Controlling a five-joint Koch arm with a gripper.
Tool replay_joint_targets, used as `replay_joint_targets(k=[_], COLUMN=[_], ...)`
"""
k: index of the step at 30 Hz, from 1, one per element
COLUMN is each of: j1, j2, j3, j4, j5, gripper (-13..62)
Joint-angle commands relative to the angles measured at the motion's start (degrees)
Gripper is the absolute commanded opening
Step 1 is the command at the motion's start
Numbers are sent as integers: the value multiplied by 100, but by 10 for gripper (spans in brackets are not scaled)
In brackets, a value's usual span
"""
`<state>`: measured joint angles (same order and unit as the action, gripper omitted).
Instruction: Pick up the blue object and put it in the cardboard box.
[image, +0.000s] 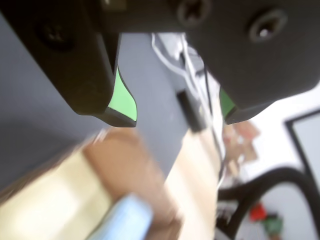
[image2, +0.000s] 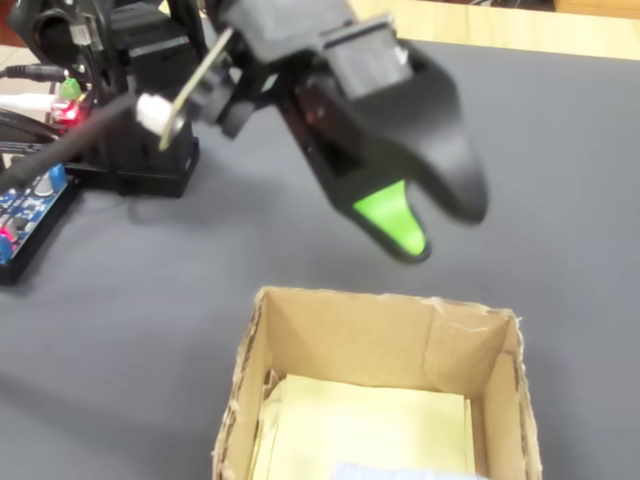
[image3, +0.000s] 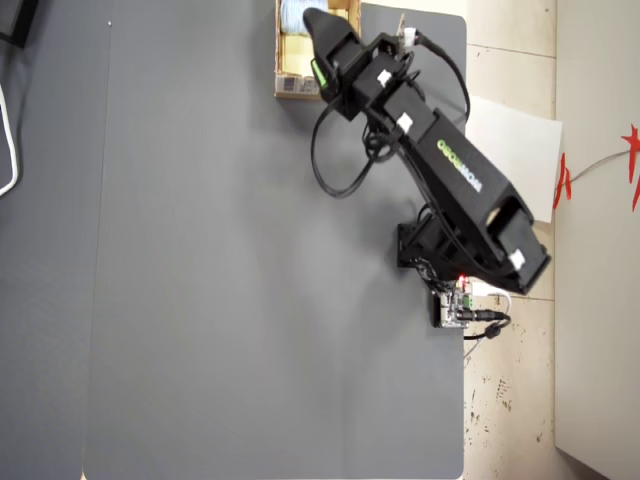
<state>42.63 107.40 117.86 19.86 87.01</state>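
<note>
Your gripper (image: 177, 117) hangs empty w/ jaws apart, above the cardboard box (image2: 372, 335) near its back wall. The blue object (image: 125, 220) already lies inside the box, below the jaws toward the box's near side. Looks like placement's done; retract straight up, clear of the box walls.

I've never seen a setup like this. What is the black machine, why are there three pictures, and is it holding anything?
It is a small black robot arm on a dark grey table mat. One camera rides on its wrist, one stands beside the table, one looks straight down. Its gripper has green-lined jaws, which stand apart and hold nothing. Below them sits a small tan cardboard box, and a pale blue soft pad already lies inside it. A small circuit board with wires sits by the arm's base.
</note>
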Motion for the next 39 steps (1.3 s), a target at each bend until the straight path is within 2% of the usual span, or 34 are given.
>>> replay_joint_targets(k=[1,17,27,39], j1=[-299,-2654,-3551,-4025], j2=[501,2786,2830,2830], j3=[53,2804,3797,5643], j4=[-633,-1934,-2101,-2461], j5=[316,642,677,659], gripper=[337,339,340,340])
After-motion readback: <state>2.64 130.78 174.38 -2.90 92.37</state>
